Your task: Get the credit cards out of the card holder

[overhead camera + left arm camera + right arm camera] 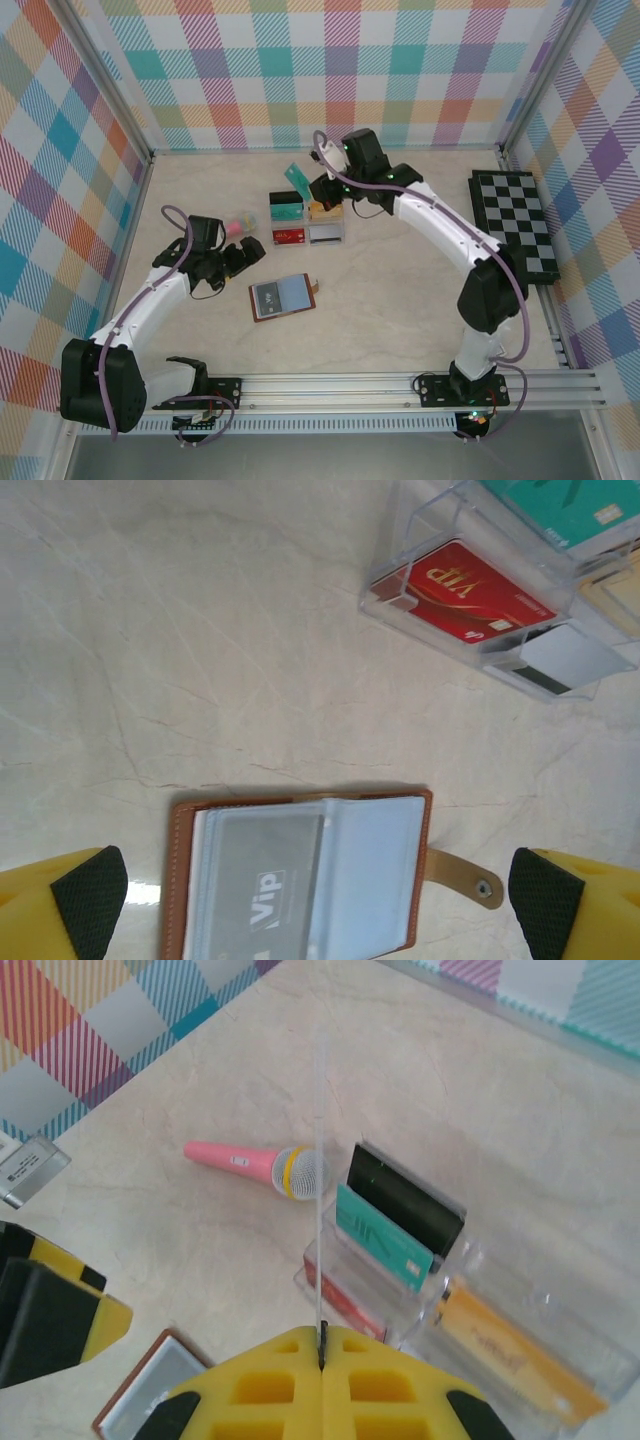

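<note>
The task looks most of the way done. The card holder (283, 297) lies open on the table near the middle, just right of the left gripper (240, 258), whose fingers stand wide apart over it. One grey card (262, 890) sits in a pocket and has yet to come out.

Farther back, the clear box (420, 520) already holds a red card (470, 595), a pale grey card (570, 658), a teal card (385, 1240), a black card (405, 1200) and an orange card (500, 1345).

The right gripper (321, 1350) hangs over that box, pinched tight on another card (320, 1160), seen edge-on; from above it looks teal. It probably goes into the box next.
</note>
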`<act>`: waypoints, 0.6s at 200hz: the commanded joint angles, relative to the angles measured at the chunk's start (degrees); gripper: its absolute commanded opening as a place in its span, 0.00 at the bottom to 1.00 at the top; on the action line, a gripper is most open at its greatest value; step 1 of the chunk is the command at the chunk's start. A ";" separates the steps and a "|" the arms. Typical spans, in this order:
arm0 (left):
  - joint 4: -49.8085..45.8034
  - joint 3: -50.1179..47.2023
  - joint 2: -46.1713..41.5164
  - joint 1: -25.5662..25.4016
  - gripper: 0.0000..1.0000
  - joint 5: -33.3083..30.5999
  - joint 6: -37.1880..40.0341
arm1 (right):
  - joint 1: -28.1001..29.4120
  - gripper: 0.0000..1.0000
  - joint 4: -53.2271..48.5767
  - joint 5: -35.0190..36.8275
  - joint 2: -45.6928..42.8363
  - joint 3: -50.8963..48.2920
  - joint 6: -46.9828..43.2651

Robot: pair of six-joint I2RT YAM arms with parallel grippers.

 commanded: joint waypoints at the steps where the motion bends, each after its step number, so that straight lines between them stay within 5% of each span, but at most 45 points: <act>1: -2.95 -0.37 -1.14 0.88 1.00 -1.28 2.35 | -0.21 0.00 -5.52 -3.89 4.67 6.12 -12.36; 58: -4.42 -0.05 0.09 1.08 1.00 -2.03 2.72 | -0.40 0.00 -18.89 -8.80 17.18 22.65 -31.34; 120: -6.35 0.83 0.30 1.14 1.00 -2.55 2.71 | -0.40 0.00 -27.64 -5.02 28.53 36.67 -41.95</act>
